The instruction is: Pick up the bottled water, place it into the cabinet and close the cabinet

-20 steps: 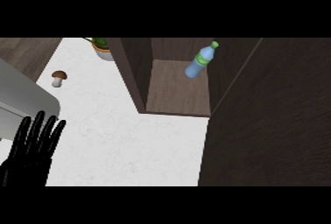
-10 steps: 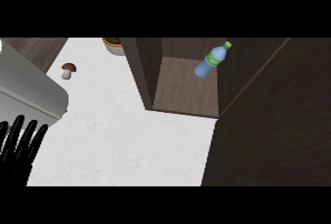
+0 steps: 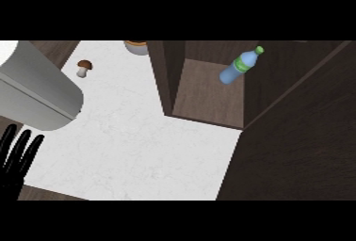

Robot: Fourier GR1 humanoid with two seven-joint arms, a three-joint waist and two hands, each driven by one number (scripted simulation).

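Bottled water (image 3: pixel 240 67) leans inside dark wooden cabinet (image 3: pixel 208 96); left hand (image 3: pixel 14 169) flat-fingered, empty.

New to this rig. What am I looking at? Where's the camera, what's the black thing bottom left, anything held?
One view, from the robot's head, looking steeply down at a white counter. The black shape at lower left is the robot's left hand, fingers straight, resting, holding nothing. The right hand is out of view. A dark cabinet stands open, with the bottled water inside it. On the counter lie a brown mushroom and, at the top edge, a round pot, partly cut off. The grey bulk at left I cannot identify.
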